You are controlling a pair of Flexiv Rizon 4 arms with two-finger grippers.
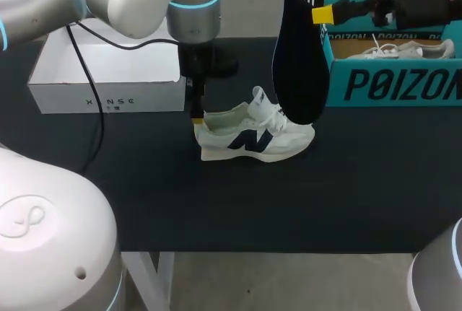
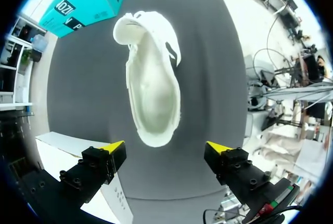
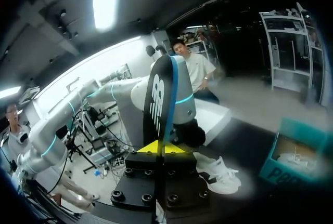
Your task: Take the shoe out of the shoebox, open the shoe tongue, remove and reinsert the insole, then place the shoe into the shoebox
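A white shoe (image 1: 254,135) with a dark letter on its side lies on the black table, toe pointing right. My left gripper (image 1: 196,116) hangs open just above its heel; the left wrist view looks straight down into the shoe (image 2: 152,89), ahead of that gripper (image 2: 165,148), and shows its pale inside. My right gripper (image 1: 323,14) is shut on the dark insole (image 1: 299,51), which it holds high over the shoe's toe end, hanging lengthwise. The right wrist view has the insole (image 3: 159,104) standing up from the shut gripper (image 3: 163,147), with the shoe (image 3: 221,173) below.
The teal shoebox (image 1: 393,73) stands at the table's right back with a second white shoe (image 1: 404,50) inside. A white box (image 1: 108,73) sits at the left back, close behind my left arm. A black cable (image 1: 94,102) drapes over the white box.
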